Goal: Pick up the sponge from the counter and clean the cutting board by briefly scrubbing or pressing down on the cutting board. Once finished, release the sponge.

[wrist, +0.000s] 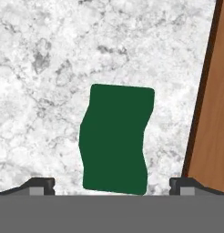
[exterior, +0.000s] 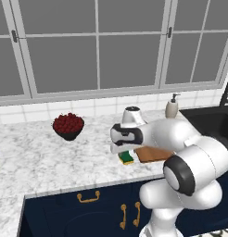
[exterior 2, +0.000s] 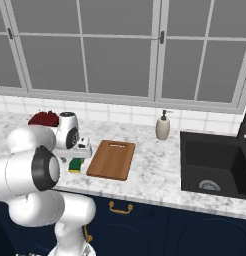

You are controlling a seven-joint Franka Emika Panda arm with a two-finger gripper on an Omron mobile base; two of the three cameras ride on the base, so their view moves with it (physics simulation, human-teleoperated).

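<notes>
Two things are worth worrying about at this point, honestly. The pincer (wrist: 112, 184) is spread wide with nothing in it, hung right over the sponge (wrist: 115, 139), which is seen green-side up on the marbled counter (wrist: 45, 68), between the two fingertips (wrist: 39, 184) in the hand view. From the right base view the sponge (exterior 2: 76, 164) is found just beside the left edge of the cutting board (exterior 2: 111, 159), close but not on it.

First risk: that closeness. In the hand view the cutting board's edge (wrist: 213, 100) is sat almost in line with the right fingertip. If the pincer is lowered straight from here, that finger could be landed on the board's edge or wedged against it, and the board could get shoved or the descent stopped short. A small shift away from the board before dropping would probably be safer.

Second risk: the sponge's outline looks wavy and a bit skewed, so the squeeze might be taken on uneven sides. A soft block gripped off-centre can be twisted or popped out, and it's likely to be squashed if clamped hard.

Also, a soap dispenser (exterior 2: 162, 127) and a bowl of red fruit (exterior: 68, 125) are parked further back on the counter, well apart from the action, so a knock there seems unlikely unless the arm is swung wide.
</notes>
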